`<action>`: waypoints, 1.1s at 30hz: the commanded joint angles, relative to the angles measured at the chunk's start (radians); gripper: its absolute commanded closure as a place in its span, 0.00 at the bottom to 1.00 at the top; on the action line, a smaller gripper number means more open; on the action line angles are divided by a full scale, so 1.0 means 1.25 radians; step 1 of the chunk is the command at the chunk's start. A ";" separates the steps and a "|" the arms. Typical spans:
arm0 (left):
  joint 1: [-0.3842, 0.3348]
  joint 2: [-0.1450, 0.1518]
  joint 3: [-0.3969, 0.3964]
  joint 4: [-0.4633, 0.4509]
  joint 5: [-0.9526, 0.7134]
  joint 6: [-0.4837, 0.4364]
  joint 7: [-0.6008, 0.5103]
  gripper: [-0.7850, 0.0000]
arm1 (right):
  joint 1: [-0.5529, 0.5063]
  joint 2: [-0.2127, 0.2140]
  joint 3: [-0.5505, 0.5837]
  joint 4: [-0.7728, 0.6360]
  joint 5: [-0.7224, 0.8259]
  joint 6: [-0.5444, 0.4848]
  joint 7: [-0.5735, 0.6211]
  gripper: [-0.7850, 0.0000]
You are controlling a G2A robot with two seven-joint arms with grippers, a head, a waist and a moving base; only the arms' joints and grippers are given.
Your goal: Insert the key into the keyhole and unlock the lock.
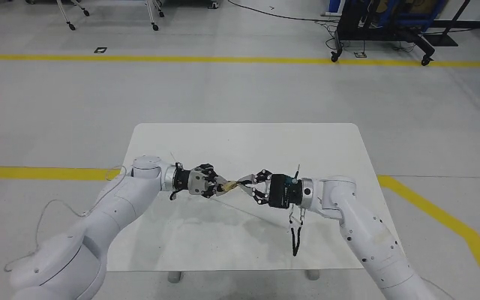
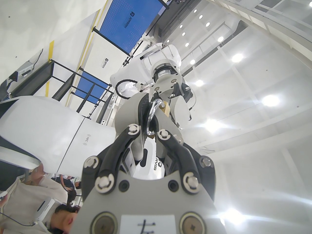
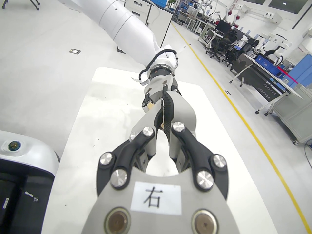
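Cable (image 1: 295, 232), black and looped, hangs off the right arm's wrist, nearer the robot than the lock (image 1: 227, 184) and off to its right; the lock itself, a small brass one, is held in the air over the middle of the white tabletop (image 1: 315, 142), not touching it; the left pincer (image 1: 217, 184) comes at the lock from the left and is clamped on it, and the left wrist view has the steel loop (image 2: 152, 115) lying between the two grey fingers (image 2: 129, 113) with the brass body at their tips; just right of the lock sits the right pincer (image 1: 253, 187), pointing straight at the left one, its fingers (image 3: 181, 113) pressed together on the key (image 1: 243, 184), a thin sliver that bridges the short gap to the lock; whether its tip sits inside the keyhole I cannot tell; level with the lock, a yellow floor line (image 1: 45, 173) runs out from behind the tabletop on either side; well beyond the lock, past the tabletop's far edge, a second yellow line (image 1: 225, 58) crosses the grey floor; farther still, beyond the lock and to its right, stands a dark wheeled cart (image 1: 390, 34).
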 commanded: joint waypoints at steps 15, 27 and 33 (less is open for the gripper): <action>-0.029 0.025 0.077 -0.023 -0.056 0.000 0.000 1.00 | 0.004 0.008 -0.017 -0.024 -0.037 0.022 0.022 1.00; -0.036 0.030 0.100 -0.031 -0.072 0.000 0.000 1.00 | 0.011 0.016 -0.034 -0.044 -0.054 -0.016 0.034 1.00; -0.039 0.033 0.105 -0.038 -0.075 -0.002 0.000 1.00 | 0.020 0.017 -0.050 -0.047 -0.069 -0.010 0.053 1.00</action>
